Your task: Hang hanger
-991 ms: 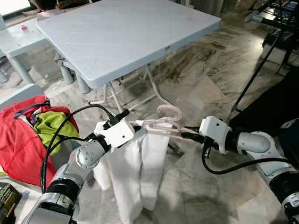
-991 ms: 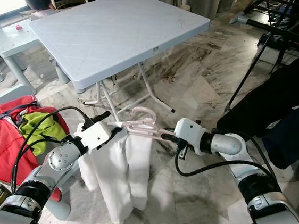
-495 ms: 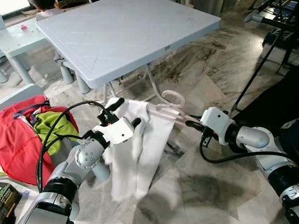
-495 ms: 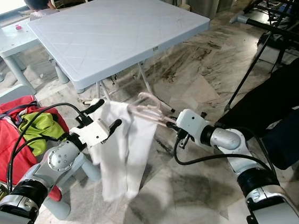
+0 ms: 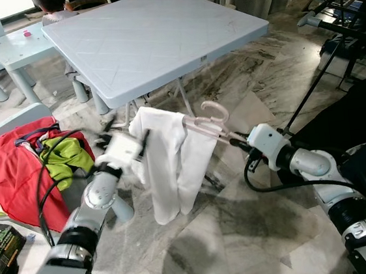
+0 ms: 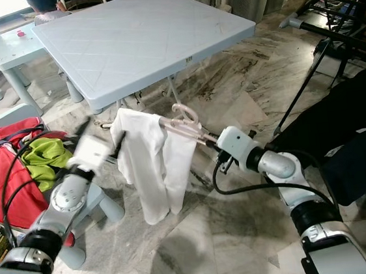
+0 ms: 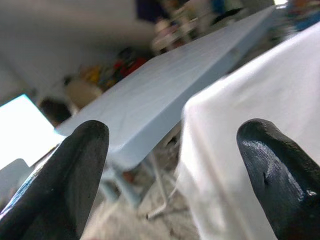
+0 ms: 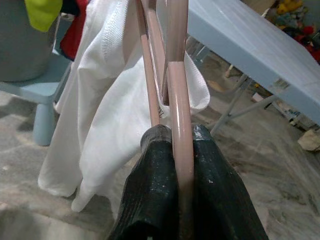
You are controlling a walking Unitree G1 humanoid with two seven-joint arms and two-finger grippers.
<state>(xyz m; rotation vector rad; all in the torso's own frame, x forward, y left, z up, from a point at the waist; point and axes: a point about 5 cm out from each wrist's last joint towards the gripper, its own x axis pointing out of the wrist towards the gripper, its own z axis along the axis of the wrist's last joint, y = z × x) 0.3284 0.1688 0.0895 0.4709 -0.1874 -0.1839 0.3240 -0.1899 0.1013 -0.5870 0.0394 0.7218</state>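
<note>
Below the pale grey plastic bench, over the veined marble floor, the right claw pinches a thin pink hanger (its hook curls upward) draped with soft white cloth. The left claw, blurred, hangs spread apart just beside the cloth, touching nothing.

- The left gripper, already open by the white cloth garment a second ago, still has its fingers apart and now sits further left in the frame, beside the garment.
- The pink plastic hanger sits higher, towards the frame's centre.
</note>
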